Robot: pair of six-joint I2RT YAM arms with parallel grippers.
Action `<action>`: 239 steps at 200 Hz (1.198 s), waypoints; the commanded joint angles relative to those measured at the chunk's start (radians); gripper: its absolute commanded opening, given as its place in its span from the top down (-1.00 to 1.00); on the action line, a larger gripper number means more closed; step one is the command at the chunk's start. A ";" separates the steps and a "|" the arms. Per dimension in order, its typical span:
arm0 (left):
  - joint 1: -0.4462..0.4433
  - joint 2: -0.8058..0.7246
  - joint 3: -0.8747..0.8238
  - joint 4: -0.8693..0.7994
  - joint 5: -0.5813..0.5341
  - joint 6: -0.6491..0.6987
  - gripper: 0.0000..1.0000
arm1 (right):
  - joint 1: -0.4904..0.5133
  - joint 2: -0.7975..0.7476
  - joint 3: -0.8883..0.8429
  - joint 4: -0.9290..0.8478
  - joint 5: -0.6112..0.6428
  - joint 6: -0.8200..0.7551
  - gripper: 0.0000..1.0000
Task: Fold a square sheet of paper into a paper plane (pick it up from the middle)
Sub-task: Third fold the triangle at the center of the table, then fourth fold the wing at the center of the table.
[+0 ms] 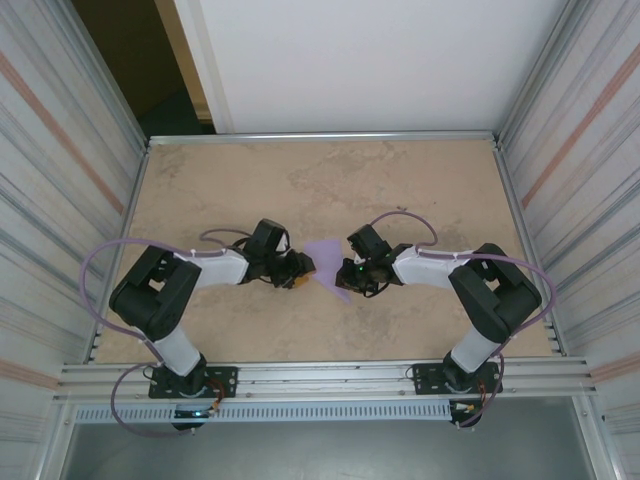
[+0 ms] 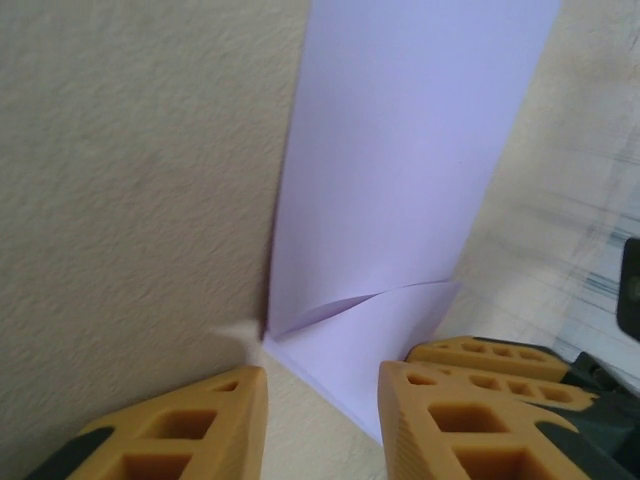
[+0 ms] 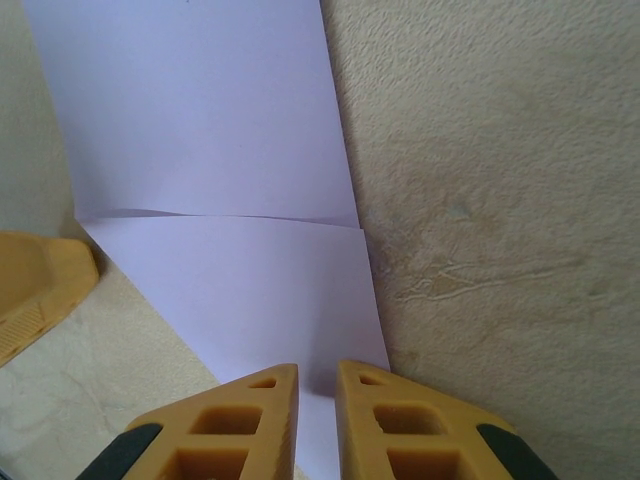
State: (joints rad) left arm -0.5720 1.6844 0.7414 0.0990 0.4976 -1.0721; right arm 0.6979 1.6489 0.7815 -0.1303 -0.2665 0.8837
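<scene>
You see the lavender square sheet of paper (image 1: 327, 262) partly folded, a corner flap creased over its face, lying at the middle of the bench (image 1: 300, 180).

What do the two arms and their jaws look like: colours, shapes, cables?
Both arms have black joints and white link covers. The left arm and right arm each carry a looping lavender-grey cable. A small green light glows near the right gripper. The left gripper has orange-tan wedge-shaped fingers with rectangular cut-out holes and dark backing; the right fingers are the same.
</scene>
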 commanded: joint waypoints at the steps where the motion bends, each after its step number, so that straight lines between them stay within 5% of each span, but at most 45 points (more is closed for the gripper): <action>1: -0.011 0.026 0.036 -0.010 0.006 0.006 0.38 | -0.006 0.037 -0.028 -0.038 0.007 0.015 0.68; 184: -0.002 -0.020 0.012 -0.088 -0.089 -0.023 0.32 | -0.006 0.048 -0.030 -0.042 0.015 0.010 0.69; 239: -0.001 0.004 0.016 -0.013 -0.037 -0.023 0.54 | -0.006 0.057 -0.033 -0.037 0.012 0.011 0.69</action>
State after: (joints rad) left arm -0.5774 1.6955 0.7628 0.0586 0.4458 -1.0897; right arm 0.6933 1.6566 0.7811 -0.1207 -0.2825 0.8837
